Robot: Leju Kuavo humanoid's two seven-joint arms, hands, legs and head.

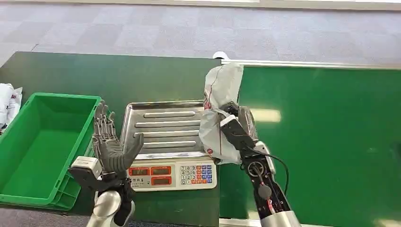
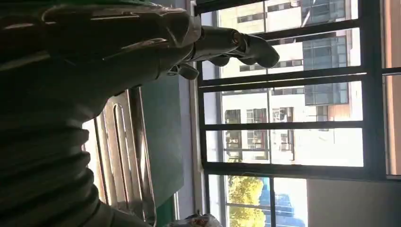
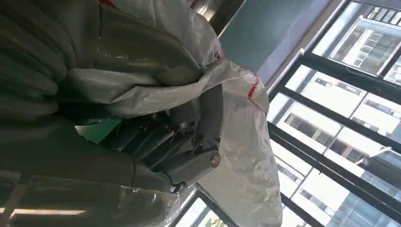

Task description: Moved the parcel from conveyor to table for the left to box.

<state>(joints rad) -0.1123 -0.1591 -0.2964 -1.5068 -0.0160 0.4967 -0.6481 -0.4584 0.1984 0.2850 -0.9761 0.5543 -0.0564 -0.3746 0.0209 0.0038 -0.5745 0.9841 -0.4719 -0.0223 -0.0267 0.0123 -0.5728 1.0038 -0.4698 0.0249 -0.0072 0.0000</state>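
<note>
My right hand (image 1: 235, 124) grips a grey plastic-wrapped parcel (image 1: 220, 94) with red marks, held up on end at the seam between the green conveyor belt (image 1: 326, 142) and the dark green table (image 1: 118, 75), just right of the scale's steel tray (image 1: 168, 127). In the right wrist view the parcel (image 3: 236, 142) wraps around the dark fingers (image 3: 189, 142). My left hand (image 1: 111, 142) stands upright with fingers spread and nothing in it, between the green box (image 1: 42, 142) and the scale (image 1: 170, 176). The left wrist view shows the thumb (image 2: 246, 45) above the tray (image 2: 123, 156).
The green box sits at the table's left front and holds nothing that I can see. Crumpled white bags (image 1: 9, 101) lie beyond its left side. Grey floor (image 1: 189, 28) runs behind the table and belt. Windows (image 2: 293, 118) show in the wrist views.
</note>
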